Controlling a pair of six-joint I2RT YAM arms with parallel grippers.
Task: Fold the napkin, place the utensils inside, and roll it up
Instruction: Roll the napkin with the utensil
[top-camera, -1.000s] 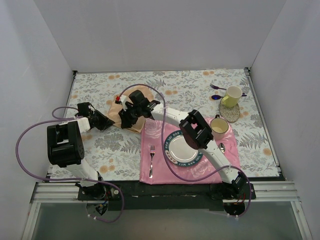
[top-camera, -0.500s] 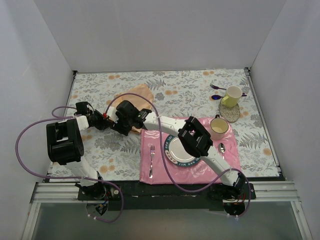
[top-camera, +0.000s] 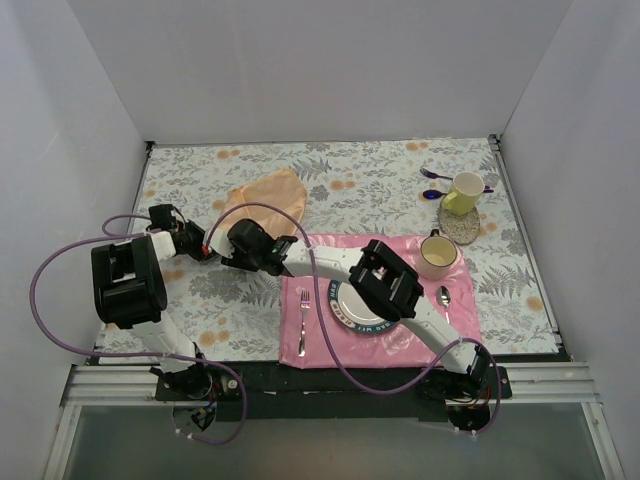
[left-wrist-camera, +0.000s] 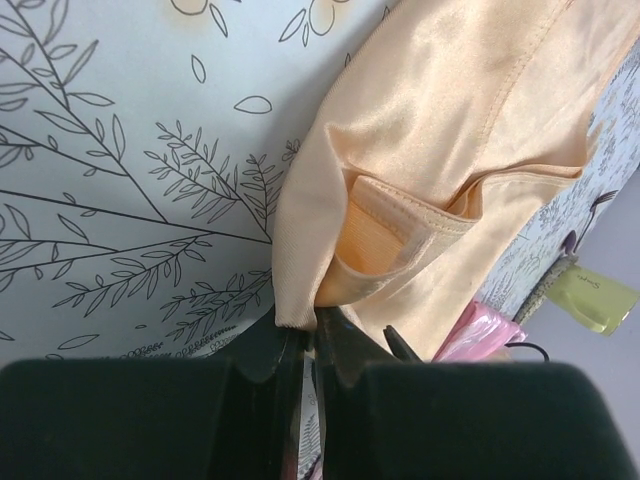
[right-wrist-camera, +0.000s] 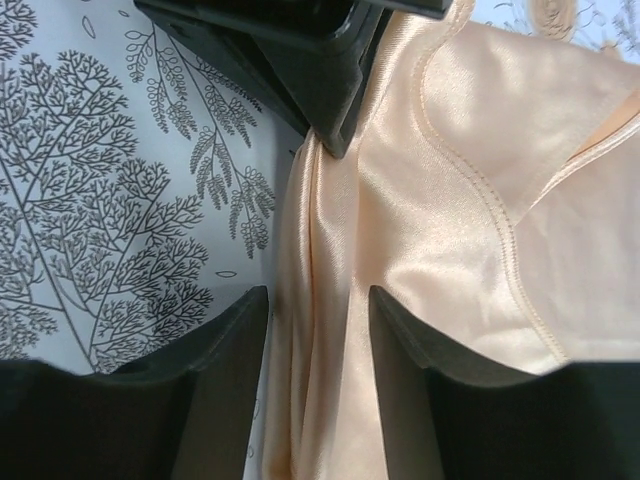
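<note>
"Where's the napkin (top-camera: 268, 192) from where you stand?"

"Lying on the floral tablecloth (top-camera: 390, 185), left of centre and towards the back, just beyond the top-left corner of the pink placemat (top-camera: 425, 335). It's partly doubled over, with a hemmed flap lifted open along one side. Its near-left end runs in under the two arms."

"And the arms have hold of it?"

"The left gripper (left-wrist-camera: 308, 345) does. Its jaws are pressed together on a corner of the cloth, right down at the table. The right gripper (right-wrist-camera: 315, 320) comes in from the opposite side, almost nose to nose with it. Its jaws stand apart, one finger over the tablecloth and one over the satin, with a gathered ridge of the napkin running between them. I can't tell whether either finger touches it."

"What else is laid out?"

"On the placemat there's a silver fork (top-camera: 303, 322) by the left edge, a plate (top-camera: 350, 305) half under the right arm, then a cream cup (top-camera: 438, 255) and a silver spoon (top-camera: 444, 297). Far right, a yellow mug (top-camera: 463, 192) stands beside a purple fork and a dark blue spoon."
</note>
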